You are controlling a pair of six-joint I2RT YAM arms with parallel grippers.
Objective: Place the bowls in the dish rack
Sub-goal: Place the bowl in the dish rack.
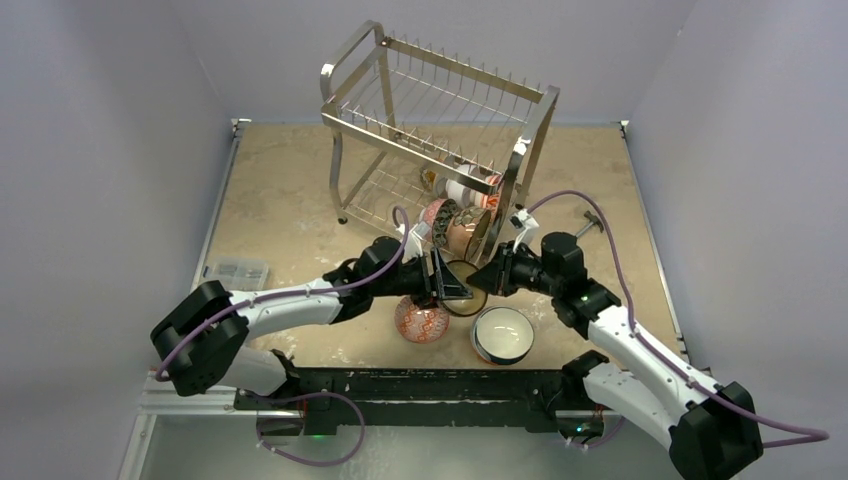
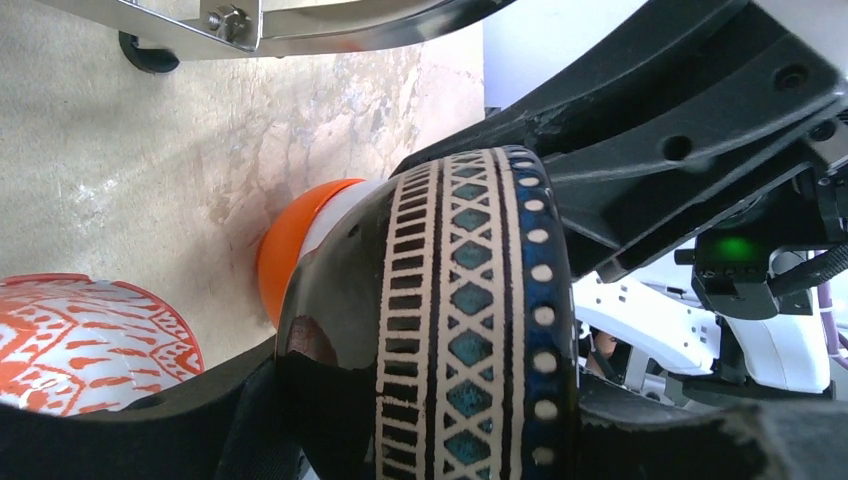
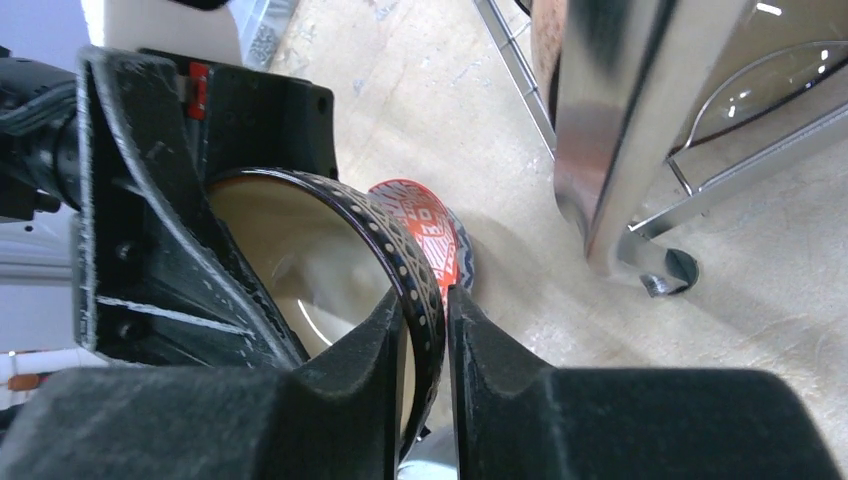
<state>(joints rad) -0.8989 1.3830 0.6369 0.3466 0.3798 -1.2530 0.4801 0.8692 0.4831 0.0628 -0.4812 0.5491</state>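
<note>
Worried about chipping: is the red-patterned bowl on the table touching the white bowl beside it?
Apart. The top view shows bare table between the red-patterned bowl and the white bowl.

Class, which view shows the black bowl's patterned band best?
Left wrist: the band on the black bowl fills the frame. Right wrist shows rim and tan inside, in the right gripper; top external shows it small, half hidden.

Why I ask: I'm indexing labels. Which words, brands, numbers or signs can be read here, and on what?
None can be read. The dark banded bowl bears only diamonds and dots, the red-patterned bowl only ornament; the dish rack shows bare metal.
</note>
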